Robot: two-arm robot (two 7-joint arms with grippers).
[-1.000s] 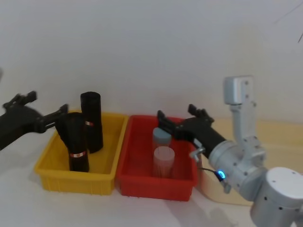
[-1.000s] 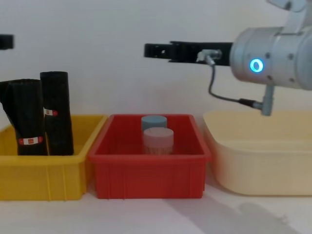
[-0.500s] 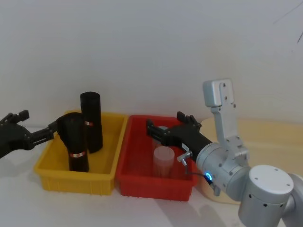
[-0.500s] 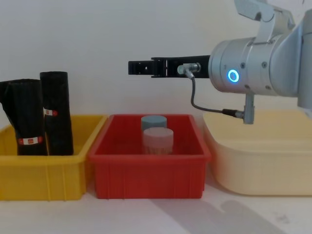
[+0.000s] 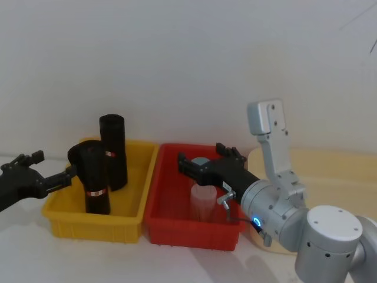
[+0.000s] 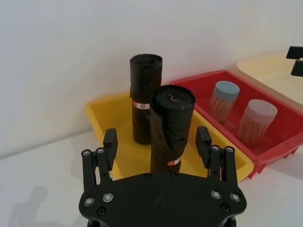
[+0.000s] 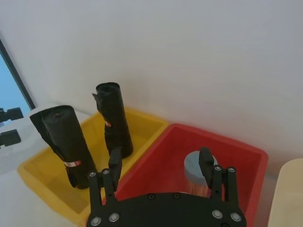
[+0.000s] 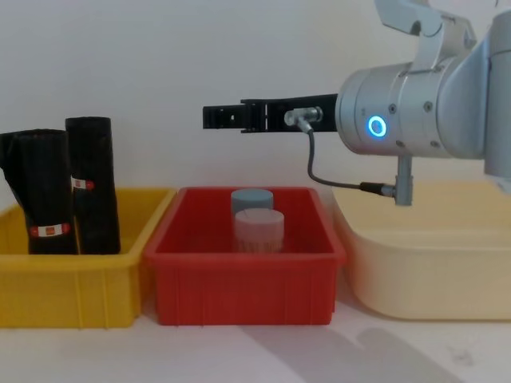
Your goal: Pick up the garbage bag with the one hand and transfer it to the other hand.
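Lower left in the head view, the spread left gripper (image 5: 56, 165) faced the upright garbage bag (image 5: 94, 172), seemingly just short; the right gripper (image 5: 200, 155), also spread, hung mid-frame.

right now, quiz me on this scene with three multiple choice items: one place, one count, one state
1. Where is the garbage bag?
A. lying flat outside any bin
B. standing in the yellow bin
C. held up in the air

2. How many lidded jars stand in the red bin?
A. one
B. three
C. two

3. What state is the left tool in?
A. open, holding nothing
B. shut on the garbage bag
C. shut and empty

Answers:
1 B: the banded roll stands upright inside the yellow bin, next to a taller black roll.
2 C: a blue-lidded jar and a pink-lidded jar stand there, one behind the other.
3 A: its fingers are spread apart at the yellow bin's left side, gripping nothing. The right tool hangs open over the red bin.
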